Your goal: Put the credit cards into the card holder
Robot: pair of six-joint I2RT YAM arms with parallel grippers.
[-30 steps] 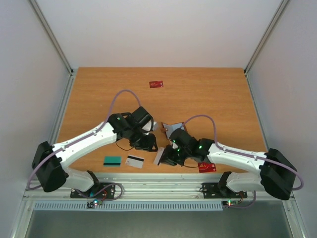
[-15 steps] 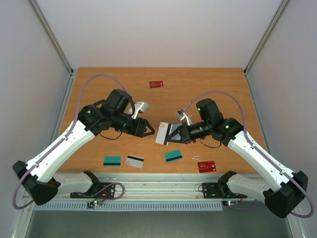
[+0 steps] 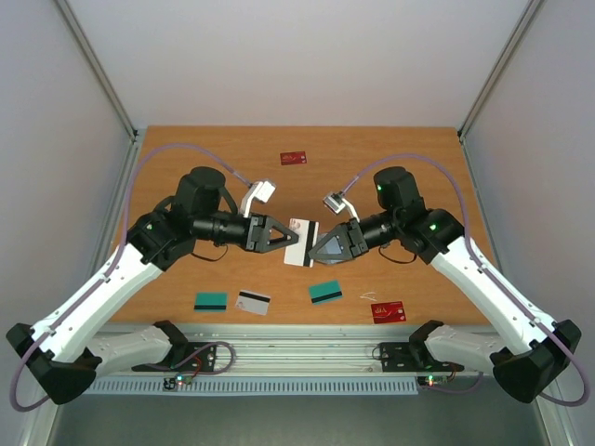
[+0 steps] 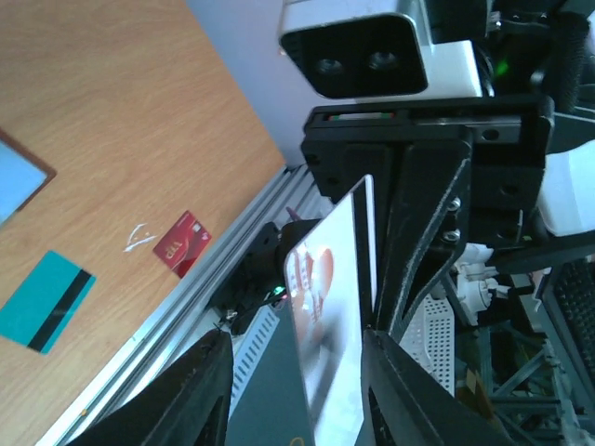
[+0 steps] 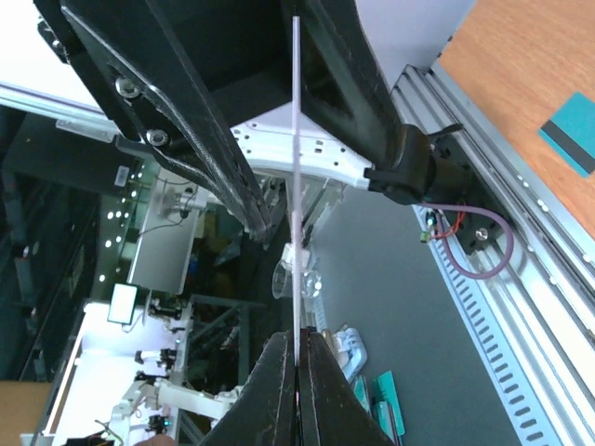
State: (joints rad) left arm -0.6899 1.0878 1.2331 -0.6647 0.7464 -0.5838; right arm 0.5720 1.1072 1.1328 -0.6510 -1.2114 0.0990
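My right gripper (image 3: pixel 316 248) is shut on a white card with a black stripe (image 3: pixel 297 242) and holds it upright in the air. The right wrist view shows the card edge-on (image 5: pixel 296 186) in the closed gripper (image 5: pixel 297 372). My left gripper (image 3: pixel 286 234) faces it, open, with the card (image 4: pixel 330 307) between its spread fingers (image 4: pixel 200 390). On the table lie two teal cards (image 3: pixel 210 301) (image 3: pixel 325 293), another white striped card (image 3: pixel 253 302) and two red cards (image 3: pixel 294 158) (image 3: pixel 389 311). The brown card holder with a blue lining (image 4: pixel 14 181) shows at the left wrist view's edge and, partly hidden by the right gripper, in the top view.
Grey walls and metal posts enclose the wooden table (image 3: pixel 418 177). An aluminium rail (image 3: pixel 297 355) runs along its near edge. The left wrist view also shows a teal card (image 4: pixel 42 302) and a red card (image 4: pixel 181 243) near that rail.
Both arms rose off the table. The right gripper carried the white card left and up, and the left gripper closed in, so the card now stands between its open fingers.
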